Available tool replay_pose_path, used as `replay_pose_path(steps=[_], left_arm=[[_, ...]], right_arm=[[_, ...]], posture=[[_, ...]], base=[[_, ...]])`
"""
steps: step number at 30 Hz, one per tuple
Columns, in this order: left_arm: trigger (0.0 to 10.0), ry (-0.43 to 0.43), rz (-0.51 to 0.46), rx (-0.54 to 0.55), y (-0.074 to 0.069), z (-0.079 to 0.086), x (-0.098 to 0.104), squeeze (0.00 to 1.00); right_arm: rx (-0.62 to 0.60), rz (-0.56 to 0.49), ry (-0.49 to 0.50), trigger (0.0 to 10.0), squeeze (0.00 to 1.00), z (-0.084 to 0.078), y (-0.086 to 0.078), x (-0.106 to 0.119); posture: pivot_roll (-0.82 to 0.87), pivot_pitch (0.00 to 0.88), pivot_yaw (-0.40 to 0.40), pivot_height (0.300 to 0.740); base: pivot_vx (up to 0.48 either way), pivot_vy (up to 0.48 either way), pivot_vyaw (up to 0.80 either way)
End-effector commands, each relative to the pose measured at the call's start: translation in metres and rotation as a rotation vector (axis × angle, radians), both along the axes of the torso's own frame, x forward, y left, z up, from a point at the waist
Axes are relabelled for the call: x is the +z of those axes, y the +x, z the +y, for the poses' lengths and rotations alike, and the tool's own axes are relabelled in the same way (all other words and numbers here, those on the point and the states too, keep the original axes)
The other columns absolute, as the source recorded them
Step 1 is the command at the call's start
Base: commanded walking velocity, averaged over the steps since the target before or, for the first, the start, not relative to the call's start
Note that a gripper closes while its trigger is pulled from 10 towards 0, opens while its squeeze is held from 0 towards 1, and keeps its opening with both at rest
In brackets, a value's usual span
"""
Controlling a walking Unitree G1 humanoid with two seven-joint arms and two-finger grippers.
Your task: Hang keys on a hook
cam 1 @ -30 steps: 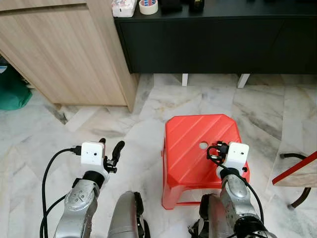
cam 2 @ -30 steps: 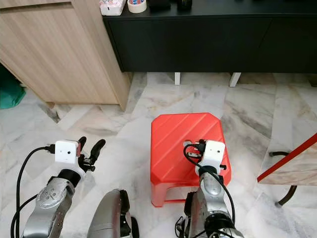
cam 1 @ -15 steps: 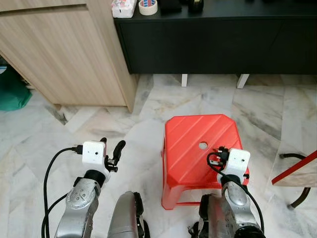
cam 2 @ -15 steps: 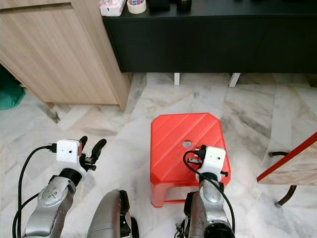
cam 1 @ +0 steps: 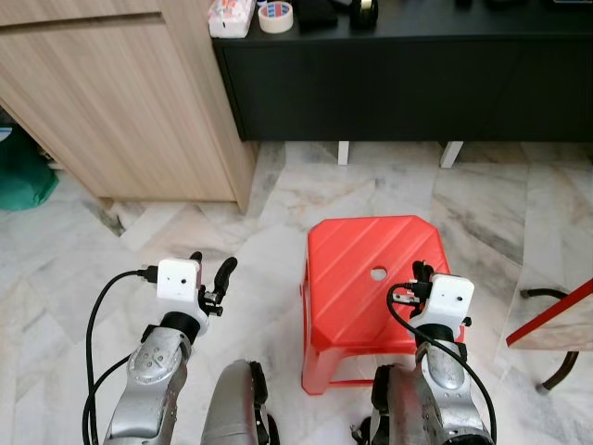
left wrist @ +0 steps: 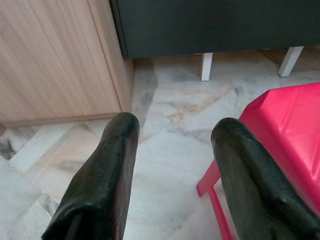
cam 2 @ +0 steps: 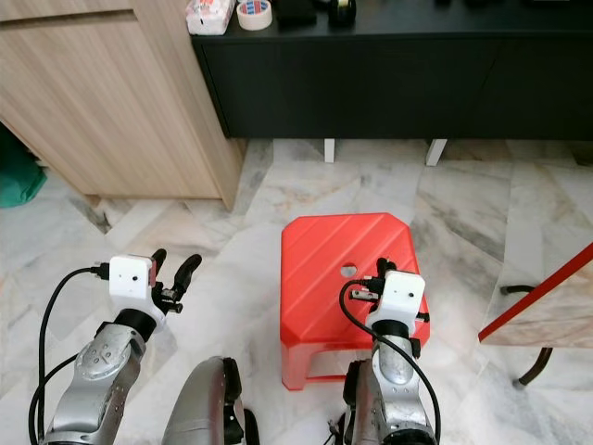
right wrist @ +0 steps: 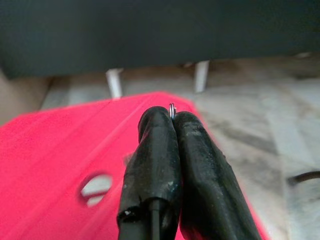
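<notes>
Right tool: fingers pressed together on a thin metal key ring, pinched at the tips for carrying; held above the red stool. Left tool: spread wide, empty, kept free over the marble floor.

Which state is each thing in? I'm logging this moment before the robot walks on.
right gripper: shut, over the red stool.
key ring: pinched between the right fingertips, a sliver showing.
left gripper: open, holding nothing, over the floor.
red stool: upright, its top bare.
tape roll: lying flat on the black cabinet.
</notes>
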State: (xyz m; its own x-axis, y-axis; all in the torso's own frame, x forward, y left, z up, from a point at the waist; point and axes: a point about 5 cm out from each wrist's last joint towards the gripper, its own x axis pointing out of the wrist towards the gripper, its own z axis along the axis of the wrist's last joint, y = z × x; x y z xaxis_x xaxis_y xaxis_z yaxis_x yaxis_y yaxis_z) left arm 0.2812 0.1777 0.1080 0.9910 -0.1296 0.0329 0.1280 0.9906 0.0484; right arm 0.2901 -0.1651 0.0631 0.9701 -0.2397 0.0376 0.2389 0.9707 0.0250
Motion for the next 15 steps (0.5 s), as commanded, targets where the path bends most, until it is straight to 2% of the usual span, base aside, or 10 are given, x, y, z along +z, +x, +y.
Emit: replay_pose_path(steps=[1, 2, 3, 10, 15], left_arm=[[10.0, 0.014, 0.008, 0.009, -0.001, 0.003, -0.004, 0.00], [10.0, 0.012, 0.006, 0.009, 0.000, 0.003, -0.004, 0.00], [10.0, 0.005, 0.002, 0.011, 0.001, 0.003, -0.003, 0.00], [10.0, -0.027, -0.016, 0.022, 0.010, 0.001, -0.002, 0.00], [10.0, -0.038, -0.025, 0.026, 0.013, 0.000, -0.001, 0.00]], right_arm=[[-0.044, -0.016, 0.001, 0.0, 0.00, -0.004, -0.003, 0.002], [-0.059, -0.015, 0.008, 6.4, 0.00, -0.005, -0.002, 0.003], [-0.060, -0.011, 0.016, 10.0, 0.00, -0.005, -0.001, 0.004], [-0.020, -0.018, 0.013, 10.0, 0.00, 0.002, 0.005, 0.011], [-0.022, -0.018, 0.007, 10.0, 0.00, 0.000, 0.006, 0.013]], posture=[[0.09, 0.155, 0.057, 0.606], [0.09, 0.148, 0.056, 0.606], [0.09, 0.144, 0.053, 0.606], [0.07, 0.107, 0.039, 0.606], [0.06, 0.089, 0.031, 0.631]], base=[[0.000, 0.000, 0.00], [0.000, 0.000, 0.00], [0.000, 0.000, 0.00], [0.000, 0.000, 0.00], [0.000, 0.000, 0.00]])
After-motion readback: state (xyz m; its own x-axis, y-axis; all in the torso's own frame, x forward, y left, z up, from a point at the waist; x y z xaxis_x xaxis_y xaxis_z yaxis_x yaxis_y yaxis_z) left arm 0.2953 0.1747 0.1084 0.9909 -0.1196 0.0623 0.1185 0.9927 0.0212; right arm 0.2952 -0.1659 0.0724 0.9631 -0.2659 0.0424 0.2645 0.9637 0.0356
